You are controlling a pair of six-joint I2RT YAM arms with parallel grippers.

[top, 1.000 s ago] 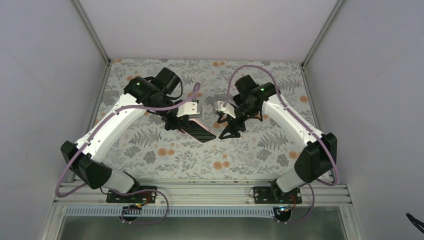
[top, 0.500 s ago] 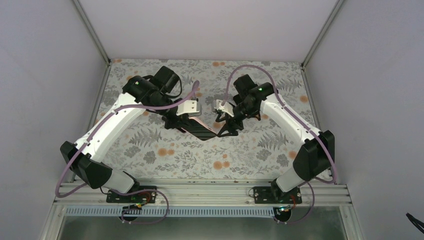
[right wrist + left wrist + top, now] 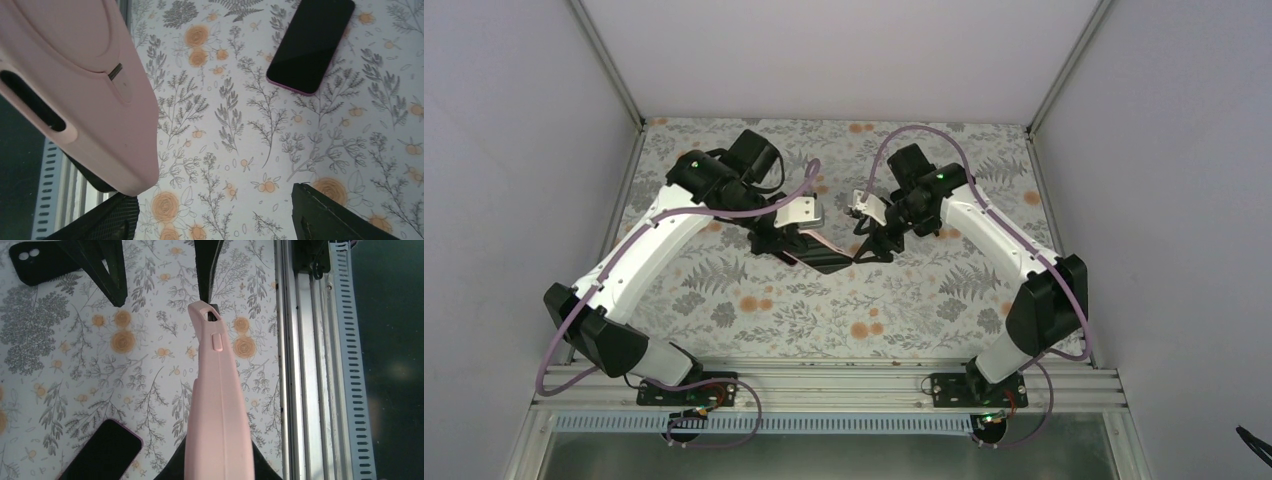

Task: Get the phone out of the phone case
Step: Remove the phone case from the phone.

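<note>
Pink phone case (image 3: pixel 220 410) is clamped in our left tool (image 3: pixel 792 242), phone (image 3: pixel 826 258) seemingly not out yet; our right tool (image 3: pixel 215 217) gapes beside its free end. We judge the whole extraction remains.

place: robot lab cell | evidence: plain enclosure walls (image 3: pixel 824 50), aluminium rail (image 3: pixel 824 378)

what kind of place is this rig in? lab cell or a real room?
Likely an enclosed lab test cell: plain white wall panels on aluminium frame posts, the left arm and right arm bolted to a metal rail, a floral mat as worktop. The left gripper holds a pink phone case.
</note>
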